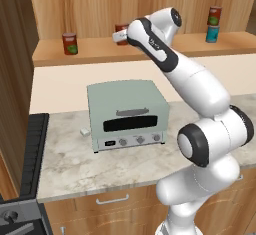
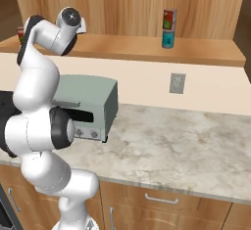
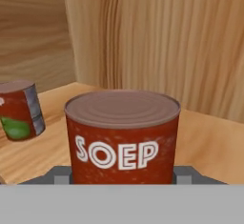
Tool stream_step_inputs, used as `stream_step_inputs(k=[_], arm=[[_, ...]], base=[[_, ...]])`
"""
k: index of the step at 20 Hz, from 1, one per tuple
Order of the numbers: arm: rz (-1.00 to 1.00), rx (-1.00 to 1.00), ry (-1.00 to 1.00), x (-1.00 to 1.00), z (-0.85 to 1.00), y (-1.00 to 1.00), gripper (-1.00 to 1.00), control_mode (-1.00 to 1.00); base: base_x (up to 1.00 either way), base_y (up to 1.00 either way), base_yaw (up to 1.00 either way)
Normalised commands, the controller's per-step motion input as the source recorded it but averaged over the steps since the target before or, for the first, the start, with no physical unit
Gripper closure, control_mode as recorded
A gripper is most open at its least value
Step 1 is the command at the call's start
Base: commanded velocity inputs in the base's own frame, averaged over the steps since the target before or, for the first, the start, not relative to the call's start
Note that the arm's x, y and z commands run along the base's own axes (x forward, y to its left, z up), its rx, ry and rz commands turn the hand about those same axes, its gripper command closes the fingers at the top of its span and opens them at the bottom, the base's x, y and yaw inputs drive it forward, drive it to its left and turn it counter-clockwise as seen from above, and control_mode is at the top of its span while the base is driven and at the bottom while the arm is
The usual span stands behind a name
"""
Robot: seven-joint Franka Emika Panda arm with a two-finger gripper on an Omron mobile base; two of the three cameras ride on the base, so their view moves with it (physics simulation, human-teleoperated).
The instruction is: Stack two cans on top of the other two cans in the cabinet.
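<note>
A red can [image 3: 122,137] marked SOEP is seen standing upright on the cabinet shelf [image 1: 100,51], directly between the pincer [image 3: 122,176] tips, which are spread at either side of it. Whether it is clamped cannot be told. Another red can [image 1: 70,43] is set apart from this can, and a stacked pair [image 1: 214,24] is placed farther along.

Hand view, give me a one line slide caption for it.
Close-up of a red SOEP can between the jaws on the wooden cabinet shelf, a second red can standing off to one side.
</note>
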Motion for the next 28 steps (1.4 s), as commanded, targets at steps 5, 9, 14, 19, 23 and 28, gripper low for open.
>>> stream_step_inputs(k=[5,9,14,19,23,28], arm=[[0.00,0.02,-0.10,-0.25,0.23,0.16,1.00,-1.00],[0.00,0.10,-0.07,-0.23,0.25,0.16,1.00,-1.00],[0.00,0.16,-0.01,-0.27,0.11,0.23,1.00,-1.00],[0.00,0.09,0.00,-0.11,0.08,0.29,1.00,-1.00],[0.00,0.00,-0.01,0.00,0.12,0.34,1.00,-1.00],[0.00,-0.06,0.00,0.06,0.21,0.36,1.00,-1.00]], base=[[0.00,0.00,0.00],[0.00,0.00,0.00],[0.00,0.00,0.00],[0.00,0.00,0.00],[0.00,0.00,0.00],[0.00,0.00,0.00]])
